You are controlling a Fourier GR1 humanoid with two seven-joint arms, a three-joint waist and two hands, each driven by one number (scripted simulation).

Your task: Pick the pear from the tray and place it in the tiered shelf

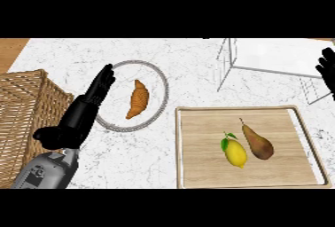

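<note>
A brown-green pear (257, 142) lies on the wooden tray (203, 173) at the lower right, its stem pointing away from me. A yellow lemon (235, 153) with a green leaf lies just left of it, nearly touching. The white wire tiered shelf (281, 55) stands at the back right, beyond the tray. My left hand (88, 104) is open with straight fingers, held over the counter left of the tray, beside the plate. My right hand (327, 66) shows only partly at the right edge near the shelf, fingers up and open, well above the pear.
A round plate (160, 95) with a croissant (137, 98) on it sits left of the tray. A wicker basket (26, 119) stands at the left edge. The marble counter ends at the far left corner.
</note>
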